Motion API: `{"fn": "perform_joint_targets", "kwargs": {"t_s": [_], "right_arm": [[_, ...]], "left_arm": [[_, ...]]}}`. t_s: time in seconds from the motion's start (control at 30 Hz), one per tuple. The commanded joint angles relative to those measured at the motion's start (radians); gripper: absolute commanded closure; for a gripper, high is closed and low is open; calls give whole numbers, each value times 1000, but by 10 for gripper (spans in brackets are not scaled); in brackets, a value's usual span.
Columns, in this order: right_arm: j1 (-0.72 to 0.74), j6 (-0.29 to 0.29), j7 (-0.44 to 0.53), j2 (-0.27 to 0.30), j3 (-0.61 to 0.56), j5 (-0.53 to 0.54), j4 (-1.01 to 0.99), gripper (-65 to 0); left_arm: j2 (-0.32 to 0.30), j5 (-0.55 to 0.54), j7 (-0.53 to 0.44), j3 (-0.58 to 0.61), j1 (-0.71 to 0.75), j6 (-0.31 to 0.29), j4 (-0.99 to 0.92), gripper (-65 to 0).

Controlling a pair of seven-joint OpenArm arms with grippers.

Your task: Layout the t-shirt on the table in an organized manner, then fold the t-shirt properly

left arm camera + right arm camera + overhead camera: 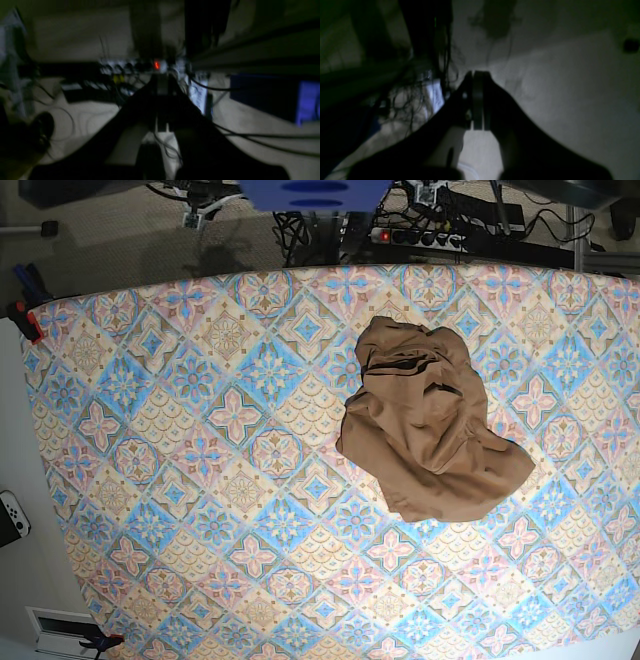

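The tan-brown t-shirt (430, 425) is lying crumpled in a heap on the patterned table (180, 470), right of centre and towards the far edge in the base view, nothing touching it. It is looking soft, light and limp, so it will be sagging and bunching when lifted and dragging on the tablecloth rather than sliding cleanly. Best places to take hold are probably the outer edges: the flatter lobe spreading at the near right, or the folded ridge at the top where an opening is showing; two corners pinched at once would be spreading it best.

Both arms are showing at the top edge of the base view. The left gripper (162, 82) is pointing at the floor and a power strip (140, 66) with a red light, fingers together, gripping nothing. The right gripper (477, 100) is also sitting with fingers pressed together and empty, over bare floor.

Both wrist views are dark and blurred; neither is showing shirt or table. Collar, sleeves and hem are getting lost in the folds, and no tag is visible.
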Motion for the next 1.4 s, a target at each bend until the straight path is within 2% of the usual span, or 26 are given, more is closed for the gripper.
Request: {"fn": "perform_joint_targets", "kwargs": {"t_s": [0.0, 0.23, 0.37, 0.5, 0.67, 0.83, 1.1, 1.23, 1.37], "right_arm": [[-28, 0, 43, 6, 9, 6, -4, 0], [-105, 0, 345, 6, 50, 6, -4, 0], [-168, 0, 539, 4, 54, 6, -2, 0], [-203, 0, 531, 2, 54, 6, 35, 0], [-255, 0, 531, 2, 98, 4, 144, 0], [-365, 4, 531, -1, 172, 4, 411, 0], [-554, 4, 531, -60, 176, 4, 776, -2], [-620, 4, 531, -67, 170, 4, 913, -3], [-672, 6, 530, -80, 170, 4, 1043, -4]], "left_arm": [[-1, -4, -9, -1, 20, 2, 1, 0], [-1, -3, -2, 0, 74, 2, 81, 0], [-1, -3, -3, 0, 218, 0, 359, 0], [1, -3, -2, 0, 373, 0, 661, 0], [2, -3, -2, 3, 487, 0, 904, 0], [1, -4, -2, 0, 557, 0, 1034, 0], [-1, -4, -2, -1, 703, 0, 1322, 0], [-1, -7, -2, -3, 738, 2, 1434, 0], [-2, -85, 0, -3, 738, 2, 1517, 0]]}}
